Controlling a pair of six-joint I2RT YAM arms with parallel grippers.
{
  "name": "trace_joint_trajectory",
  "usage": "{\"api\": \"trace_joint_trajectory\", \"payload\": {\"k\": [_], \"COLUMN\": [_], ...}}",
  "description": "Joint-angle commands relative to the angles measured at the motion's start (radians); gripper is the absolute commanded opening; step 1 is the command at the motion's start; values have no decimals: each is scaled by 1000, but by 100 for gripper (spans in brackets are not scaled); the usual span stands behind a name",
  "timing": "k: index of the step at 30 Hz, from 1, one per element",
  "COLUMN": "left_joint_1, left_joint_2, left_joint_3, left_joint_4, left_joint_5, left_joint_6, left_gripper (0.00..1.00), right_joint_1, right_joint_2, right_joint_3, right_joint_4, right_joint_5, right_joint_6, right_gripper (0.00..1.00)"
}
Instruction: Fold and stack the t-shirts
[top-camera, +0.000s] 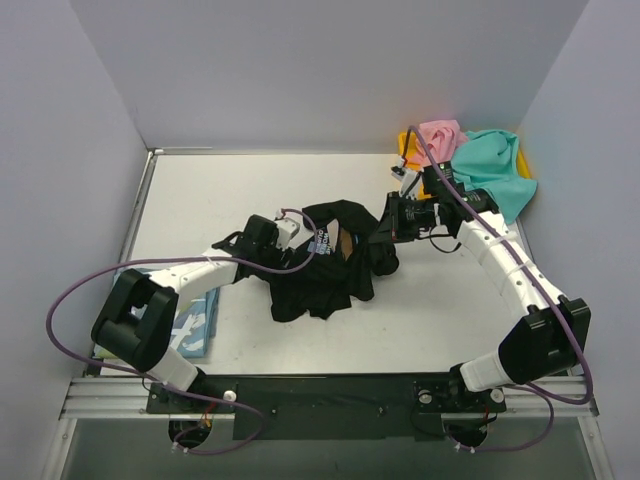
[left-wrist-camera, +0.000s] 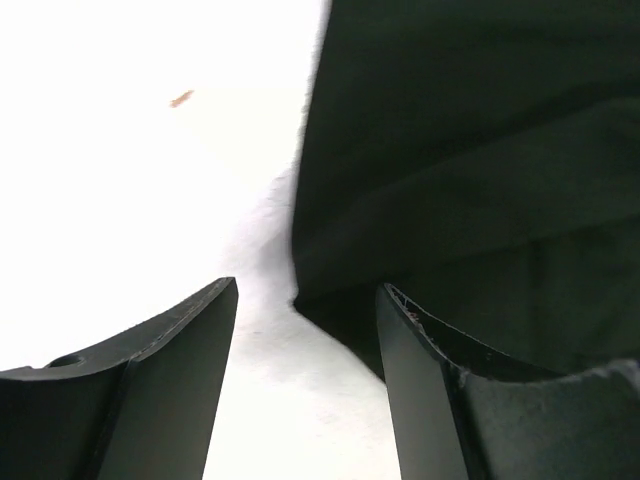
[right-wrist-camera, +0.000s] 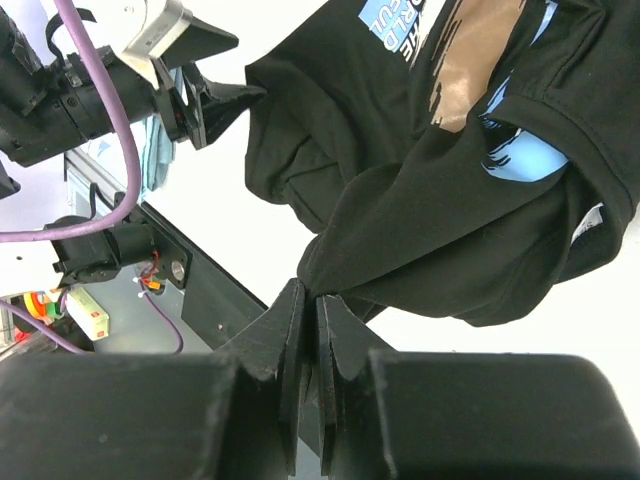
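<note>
Right gripper: fingers pressed together, clamped on a pinch of black cloth at the edge of the shirt heap.
Left gripper: fingers apart, holding nothing. A corner of the black cloth reaches into the gap, close to the right-hand finger.
Black soft cloth t-shirt: crumpled in a loose heap at mid-table between the two grippers. Its light blue, tan and white print faces up at the top of the heap.
Left arm: stretched low over the table toward the heap's left edge.
Right arm: bent in from the right, its wrist at the heap's upper right edge.
Light blue cloth t-shirt with white lettering: flat at the near left of the table, partly covered by the left arm, well apart from the black one.
Pink cloth t-shirt: bunched at the far right corner, on the yellow plastic tray.
Teal cloth t-shirt: just beside the pink one, draped over the same tray.
White tabletop: carries all four shirts.
</note>
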Motion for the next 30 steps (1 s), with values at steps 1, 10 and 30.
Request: {"api": "trace_joint_trajectory", "payload": {"k": [1, 10, 30], "left_joint_1": [6, -19, 253], "left_joint_2": [-10, 24, -269], "left_joint_3": [4, -83, 559], "left_joint_4": [50, 137, -218], "left_joint_5": [-83, 7, 170], "left_joint_6": [83, 118, 408], "left_gripper": [67, 49, 0], "right_joint_1": [-11, -40, -185], "right_joint_2": [-22, -24, -117], "right_joint_3": [28, 88, 685], "right_joint_4": [-4, -30, -8], "right_joint_5": [8, 14, 111], "right_joint_6": [-15, -8, -6], "right_gripper": [0, 0, 0]}}
